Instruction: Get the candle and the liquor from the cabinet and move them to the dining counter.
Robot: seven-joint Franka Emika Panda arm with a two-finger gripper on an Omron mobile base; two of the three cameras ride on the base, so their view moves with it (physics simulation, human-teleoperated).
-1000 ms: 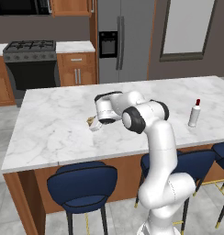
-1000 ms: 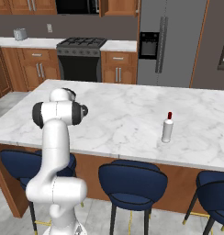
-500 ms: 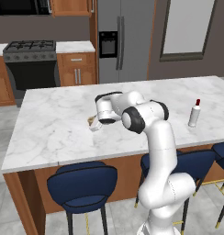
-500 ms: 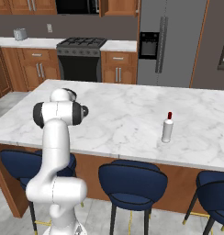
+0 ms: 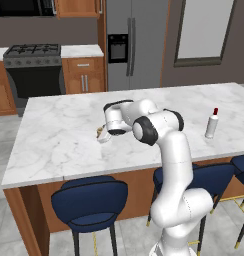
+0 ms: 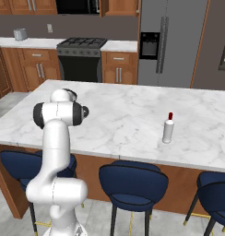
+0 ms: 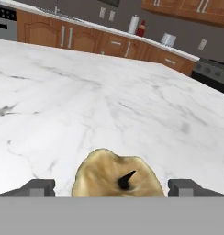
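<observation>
The candle (image 7: 116, 176) sat on the dining counter (image 5: 69, 130), toward its left end and well in from the edges, right between the spread fingertips (image 7: 38, 187) of the end effector (image 5: 103, 135), which stood open around it without gripping. The liquor (image 5: 211, 123) already stood upright near the counter's right end. This looked like the release step; the next move called for a straight lift clear without nudging the candle.

In the left base view the arm's hand hides most of the candle (image 5: 99, 131); in the hand view its lower part (image 7: 117, 177) is cut off.
</observation>
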